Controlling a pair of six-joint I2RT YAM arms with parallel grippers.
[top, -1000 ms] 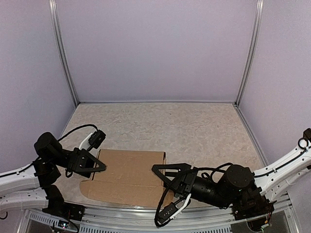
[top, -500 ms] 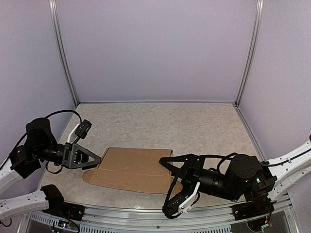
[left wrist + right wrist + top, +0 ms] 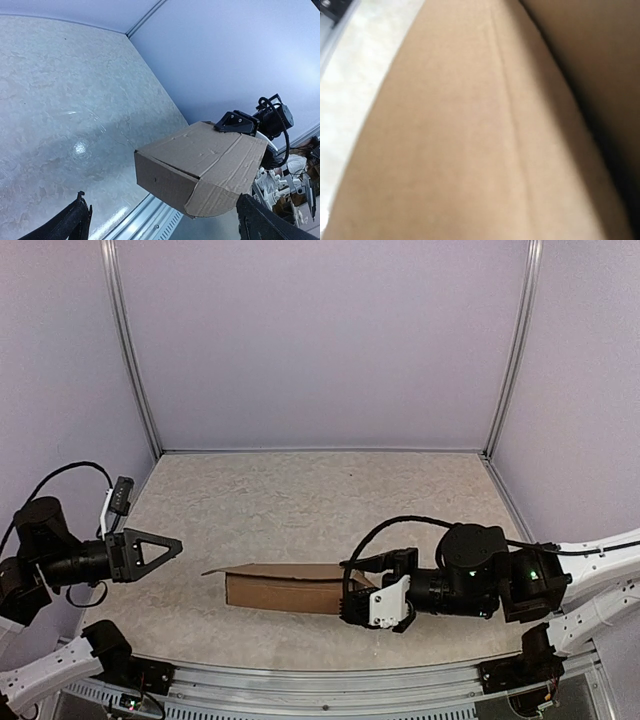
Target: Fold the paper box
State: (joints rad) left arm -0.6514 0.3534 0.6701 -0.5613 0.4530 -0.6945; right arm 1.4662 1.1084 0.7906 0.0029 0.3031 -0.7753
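Right gripper (image 3: 362, 590) clamps the paper box (image 3: 285, 590), filling its wrist view; left gripper (image 3: 158, 556) gapes wide.

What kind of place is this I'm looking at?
Probably a robot lab test cell: plain lavender walls in aluminium framing, a marbled tabletop, and a left arm and right arm mounted at its near edge, a paper box between them.

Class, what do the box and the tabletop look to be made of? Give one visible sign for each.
The box: brown cardboard, matt; creased fold lines and raw cut edges show. The tabletop: pale, mottled like stone or laminate, I cannot tell which; slightly glossy, with a light glint in the left wrist view.
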